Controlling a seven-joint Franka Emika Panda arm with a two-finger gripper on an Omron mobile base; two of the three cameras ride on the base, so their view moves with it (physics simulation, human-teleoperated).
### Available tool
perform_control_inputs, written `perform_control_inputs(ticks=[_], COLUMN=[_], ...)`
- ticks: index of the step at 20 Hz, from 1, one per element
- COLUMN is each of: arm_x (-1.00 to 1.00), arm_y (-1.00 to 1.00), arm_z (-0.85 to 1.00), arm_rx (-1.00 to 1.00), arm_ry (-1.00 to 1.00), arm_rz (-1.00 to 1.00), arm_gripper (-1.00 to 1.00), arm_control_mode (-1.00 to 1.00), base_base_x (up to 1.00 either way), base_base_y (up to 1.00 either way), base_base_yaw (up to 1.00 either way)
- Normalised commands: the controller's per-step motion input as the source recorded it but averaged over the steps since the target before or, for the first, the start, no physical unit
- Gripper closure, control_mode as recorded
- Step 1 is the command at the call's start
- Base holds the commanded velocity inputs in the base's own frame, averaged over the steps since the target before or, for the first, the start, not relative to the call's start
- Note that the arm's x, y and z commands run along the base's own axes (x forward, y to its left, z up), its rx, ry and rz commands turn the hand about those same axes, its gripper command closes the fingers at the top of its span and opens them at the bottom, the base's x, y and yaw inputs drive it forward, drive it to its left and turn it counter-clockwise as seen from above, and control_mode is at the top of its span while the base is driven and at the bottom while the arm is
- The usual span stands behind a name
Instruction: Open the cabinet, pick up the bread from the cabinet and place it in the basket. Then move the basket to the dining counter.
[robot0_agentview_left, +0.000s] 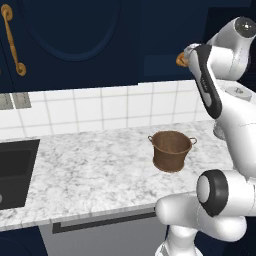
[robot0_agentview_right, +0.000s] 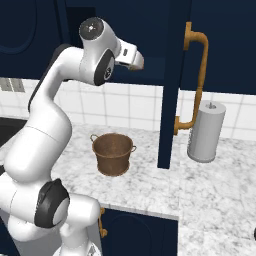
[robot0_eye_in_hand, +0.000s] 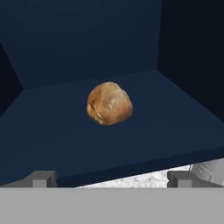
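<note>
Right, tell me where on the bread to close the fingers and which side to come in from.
Grip the bread across its widest middle, coming straight in through the cabinet's open front. It is a small rounded lump lying alone on the flat shelf, with room on both sides. The open gripper is roughly centred on it, so the fingertips should probably pass either side of it.

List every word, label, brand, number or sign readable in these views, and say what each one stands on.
None: no readable text in any view.
The cabinet door and its shelf are plain navy.
The bread carries no label.
The basket is bare copper-brown.
The grey cylinder, the wall tiles and the marble worktop show no marks.
The two grey wall plates are blank.
</note>
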Motion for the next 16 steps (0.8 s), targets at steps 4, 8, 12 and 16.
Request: perform_control_inputs(ticks=[4, 8, 12, 16], arm_x=[0.53, 0.46, 0.45, 0.44], arm_y=[0.0, -0.01, -0.25, -0.13], arm_z=[-0.19, -0.03, 0.0, -0.01], arm_rx=[0.0, 0.0, 0.0, 0.0], arm_ry=[0.01, 0.0, 0.0, 0.03], arm_rz=[0.03, 0.04, 0.03, 0.02], arm_gripper=[-1.0, -1.0, -1.0, -1.0], arm_control_mode=[-1.0, -1.0, -1.0, -1.0], base_base_x=[0.0, 0.0, 0.0, 0.0], base_base_y=[0.0, 0.0, 0.0, 0.0], base_base_yaw=[0.0, 0.0, 0.0, 0.0])
